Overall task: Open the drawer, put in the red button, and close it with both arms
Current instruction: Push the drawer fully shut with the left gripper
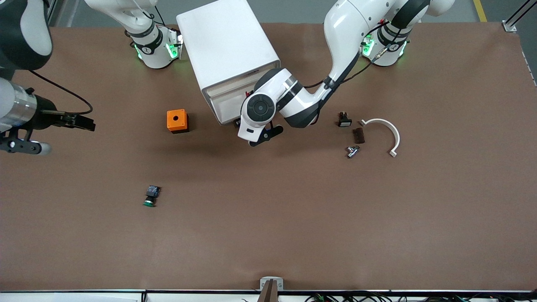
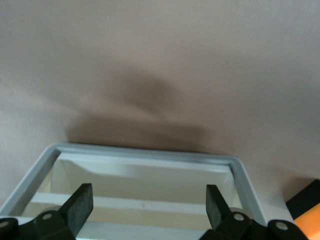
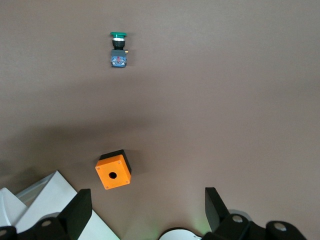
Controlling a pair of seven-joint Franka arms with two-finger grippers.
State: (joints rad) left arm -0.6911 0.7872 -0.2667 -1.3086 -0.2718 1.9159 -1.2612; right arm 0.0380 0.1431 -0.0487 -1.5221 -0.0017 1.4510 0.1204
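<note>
The white drawer cabinet (image 1: pixel 228 50) stands at the table's robot edge, its drawer front (image 1: pixel 226 102) facing the front camera. My left gripper (image 1: pixel 241 122) is at that front, mostly hidden under its own wrist. In the left wrist view it (image 2: pixel 150 207) is open and empty, its fingers astride the grey-rimmed drawer opening (image 2: pixel 145 155). The red button (image 1: pixel 344 119) shows at the drawer front, by my left gripper. My right gripper (image 1: pixel 86 122) waits open and empty in the air at the right arm's end; it also shows in the right wrist view (image 3: pixel 150 210).
An orange box with a hole (image 1: pixel 177 121) sits beside the cabinet, also in the right wrist view (image 3: pixel 113 171). A green-capped button (image 1: pixel 151 196) lies nearer the front camera, also in the right wrist view (image 3: pixel 118 47). A brown block (image 1: pixel 358 135), a silver part (image 1: pixel 352 151) and a white curved clip (image 1: pixel 385 131) lie by a black part.
</note>
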